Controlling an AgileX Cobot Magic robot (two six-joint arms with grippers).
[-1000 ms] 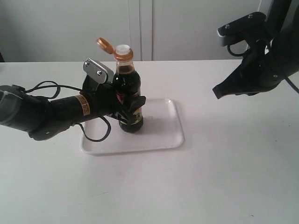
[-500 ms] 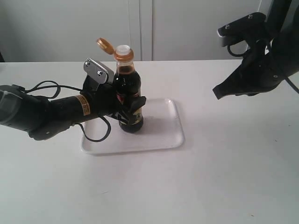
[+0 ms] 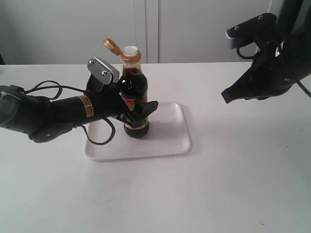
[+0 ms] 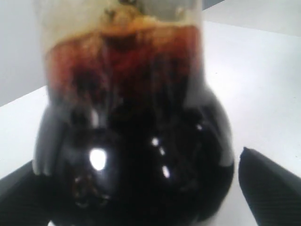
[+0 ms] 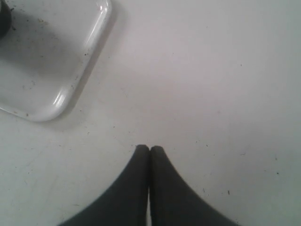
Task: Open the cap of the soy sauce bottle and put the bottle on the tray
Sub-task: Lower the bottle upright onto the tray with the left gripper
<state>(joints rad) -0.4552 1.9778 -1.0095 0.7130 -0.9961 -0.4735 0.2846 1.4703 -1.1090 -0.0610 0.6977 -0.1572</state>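
The soy sauce bottle [image 3: 134,92] stands upright near the middle of the white tray [image 3: 165,141]. Its orange-brown cap [image 3: 111,44] is flipped back on its hinge, leaving the white spout [image 3: 130,50] bare. My left gripper [image 3: 139,115] surrounds the bottle's body with its jaws spread. In the left wrist view the dark bottle [image 4: 136,141] fills the picture, and a strip of white shows between it and one finger [image 4: 268,188]. My right gripper [image 3: 226,96] hangs shut and empty above the table, far to the right, with its fingertips [image 5: 142,149] pressed together.
The right wrist view shows a rounded tray corner [image 5: 56,101] beside bare white tabletop [image 5: 211,84]. A black cable [image 3: 97,138] from the left arm loops over the tray's left edge. A white wall stands behind the table.
The left gripper's near finger has swung outward from the bottle, and the wrist has shifted slightly up and right. The bottle stays on the tray. The right arm is still.
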